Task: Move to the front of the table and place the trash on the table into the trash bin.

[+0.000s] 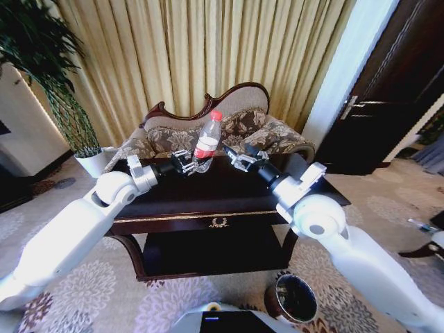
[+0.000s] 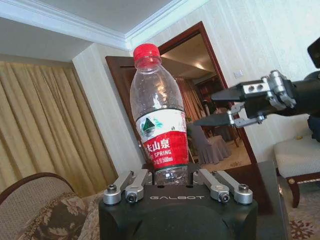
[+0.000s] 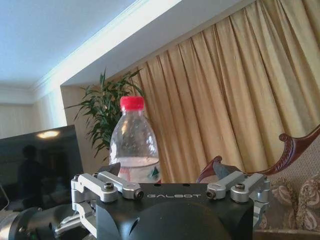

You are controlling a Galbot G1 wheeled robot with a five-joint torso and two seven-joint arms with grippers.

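The left gripper (image 1: 186,164) was closed on the bottle (image 1: 207,137) above the far side of the table (image 1: 229,191), the right gripper (image 1: 236,159) waited open nearby, so next came, I think, handing it over to the right gripper.

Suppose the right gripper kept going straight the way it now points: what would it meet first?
Most likely the bottle, standing upright in the left gripper above the table. The right gripper, open, points at it from close by, though depth is hard to judge.
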